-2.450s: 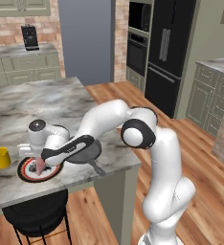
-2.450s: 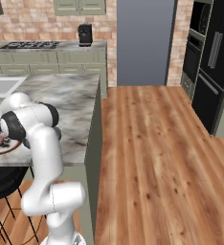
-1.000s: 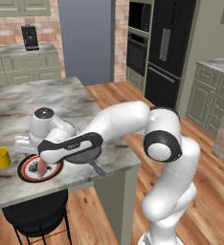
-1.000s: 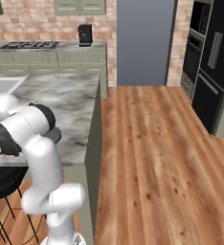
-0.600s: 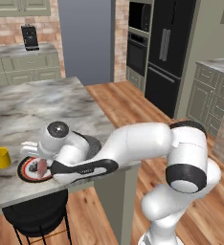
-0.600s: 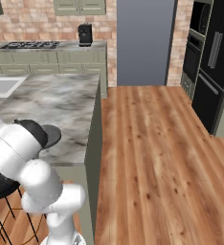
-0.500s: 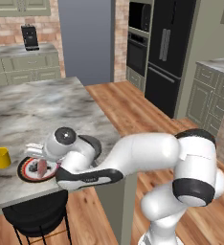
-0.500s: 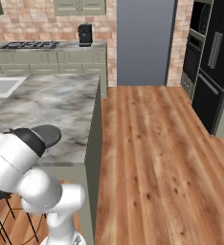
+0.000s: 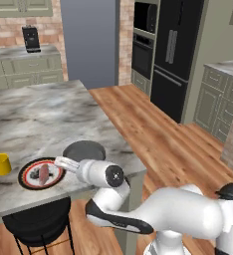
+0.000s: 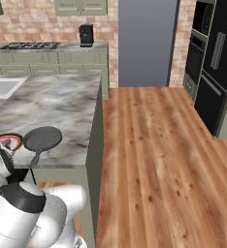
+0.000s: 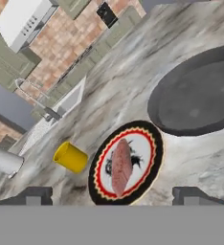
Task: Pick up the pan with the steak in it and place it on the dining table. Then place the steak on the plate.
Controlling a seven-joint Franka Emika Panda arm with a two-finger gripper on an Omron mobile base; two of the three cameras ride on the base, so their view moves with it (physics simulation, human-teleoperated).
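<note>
Since a couple of seconds ago I have swung the arm off the desk: it was stretched over the plate then, and now it is folded low in front of the near edge, with the hand pulled back from the dishes.

The steak (image 11: 121, 165) lies flat on the plate (image 11: 150, 149), in the white centre. The pan (image 9: 84, 150) sits empty on the desk (image 9: 49, 114), just beside the plate and near the front corner. From how things lie, I judge both parts of the job done, with nothing left but to keep the arm clear.

The claw (image 11: 111, 195) looks down at the plate with its two tips spread wide and nothing between them.

For room: pan and plate both sit close to the desk's near edge, and the pan handle (image 10: 34, 158) points toward that edge. A yellow cup (image 9: 1, 164) stands near the plate on its far side from the pan. A black stool (image 9: 38, 223) is tucked under the edge, close to the folded arm. The wooden floor (image 10: 154, 160) beside the desk is open.
</note>
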